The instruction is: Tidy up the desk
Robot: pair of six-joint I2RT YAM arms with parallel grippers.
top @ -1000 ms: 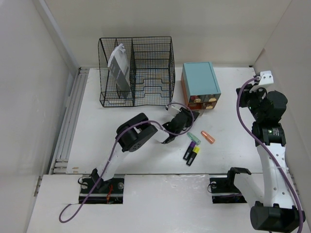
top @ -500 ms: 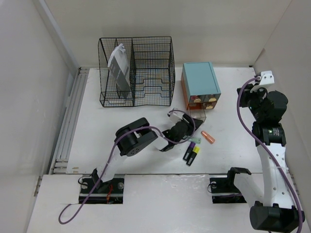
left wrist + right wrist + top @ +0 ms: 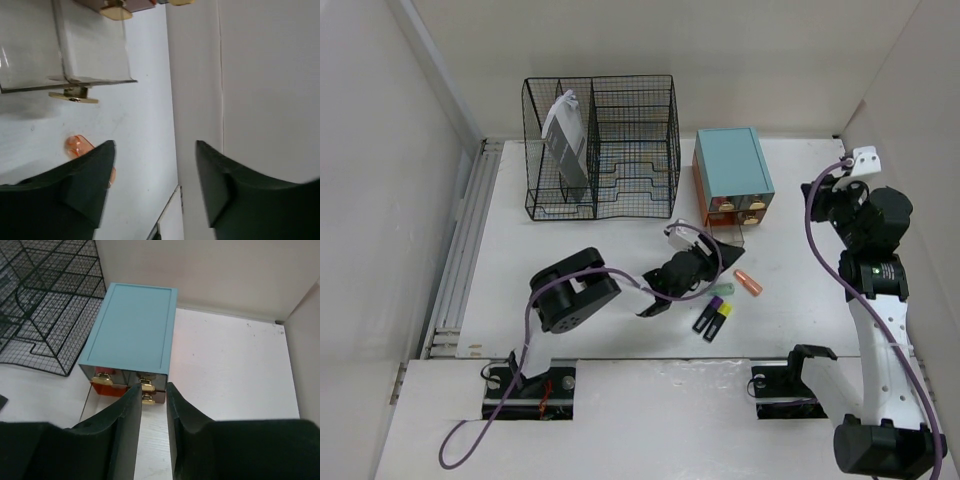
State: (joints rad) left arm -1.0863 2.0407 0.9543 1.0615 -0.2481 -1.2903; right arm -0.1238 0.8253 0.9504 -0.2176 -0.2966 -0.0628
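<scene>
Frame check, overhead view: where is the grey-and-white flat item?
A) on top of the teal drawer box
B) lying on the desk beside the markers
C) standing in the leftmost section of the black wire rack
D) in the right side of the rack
C: the grey-and-white flat item leans upright inside the leftmost section of the wire rack, whose right side shows only bare mesh.

Left arm [image 3: 570,295], right arm [image 3: 875,330]: white links, black joint housings, a purple cable [image 3: 808,222] along each. Left gripper [image 3: 155,150], right gripper [image 3: 152,390]: matte black wedge fingers. White bracket [image 3: 865,157] at right wrist.
</scene>
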